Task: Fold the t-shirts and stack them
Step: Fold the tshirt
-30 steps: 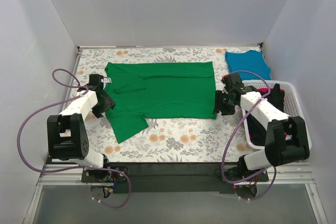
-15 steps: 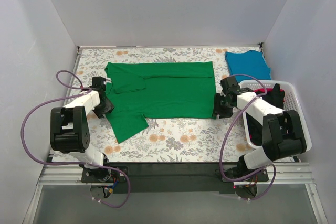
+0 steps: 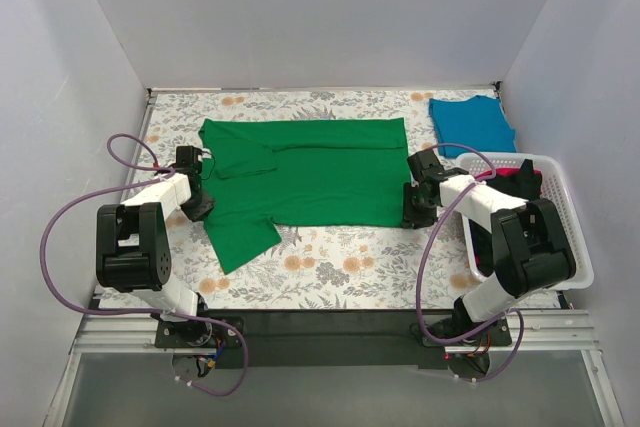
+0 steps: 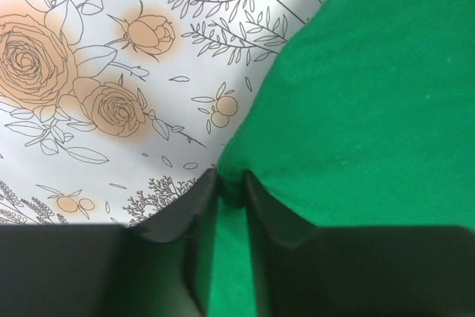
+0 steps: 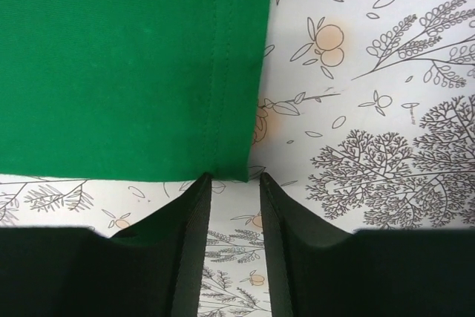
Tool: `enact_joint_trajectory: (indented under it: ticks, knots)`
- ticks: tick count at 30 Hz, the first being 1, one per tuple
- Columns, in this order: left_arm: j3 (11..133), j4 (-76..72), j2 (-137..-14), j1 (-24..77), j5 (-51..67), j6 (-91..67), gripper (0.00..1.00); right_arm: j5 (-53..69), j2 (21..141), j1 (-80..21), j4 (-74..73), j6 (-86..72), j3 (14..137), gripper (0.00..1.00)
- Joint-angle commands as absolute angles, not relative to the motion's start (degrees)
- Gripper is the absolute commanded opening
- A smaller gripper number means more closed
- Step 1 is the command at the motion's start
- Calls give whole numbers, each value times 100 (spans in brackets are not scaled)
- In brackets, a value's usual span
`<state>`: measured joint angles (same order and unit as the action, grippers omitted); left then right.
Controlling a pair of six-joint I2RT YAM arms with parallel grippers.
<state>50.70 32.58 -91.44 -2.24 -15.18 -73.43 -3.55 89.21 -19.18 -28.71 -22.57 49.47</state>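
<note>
A bright green t-shirt lies spread flat on the floral table, one sleeve folded in and the other sleeve pointing to the front. My left gripper is at its left edge; in the left wrist view the gripper pinches a small fold of the green shirt. My right gripper stands at the shirt's front right corner. Seen from the right wrist, that gripper is open with the green hem corner just at its tips. A folded teal-blue t-shirt lies at the back right.
A white slotted basket stands at the right edge, holding red-pink and black cloth. White walls close the table on three sides. Purple cables loop from both arms.
The left jaws have closed onto the shirt's left edge. The right gripper has slid a little left to the hem corner, its jaws narrower than before.
</note>
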Motion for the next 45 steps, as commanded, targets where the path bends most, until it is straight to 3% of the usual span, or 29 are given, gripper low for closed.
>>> enact_joint_trajectory:
  ticks: [1,4,5,8,9,21,22,25,28,45]
  knots:
    - [4939,3357,-9237,-237,-1714,-7374,17,-843,9141,-1978,-2935,-2198,4869,38]
    - [4983,3419,-9290,-237,-1714,-7418,4,-958,9097,-1978,-3006,-2136,4825,28]
    - [5010,3454,-9290,-237,-1714,-7418,1,-967,9079,-1969,-3023,-2075,4816,19]
    - [5062,3585,-9246,-237,-1723,-7427,0,-932,9035,-1978,-3128,-1952,4799,2]
    - [5071,3612,-9203,-229,-1723,-7427,0,-888,9026,-1978,-3164,-1925,4799,1]
    - [5071,3797,-9044,-237,-1600,-7427,0,-194,8789,-1978,-3366,-1784,5027,3]
    - [5063,3797,-9027,-237,-1600,-7427,0,-167,8763,-1978,-3384,-1836,5062,14]
    - [5054,3806,-8965,-237,-1617,-7409,0,-106,8684,-1978,-3384,-1924,5220,30]
    - [5045,3814,-8938,-237,-1626,-7400,0,-114,8622,-1978,-3384,-2004,5370,38]
    - [5010,3876,-8798,-237,-1591,-7383,0,-623,9281,-2232,-3392,-2092,5537,37]
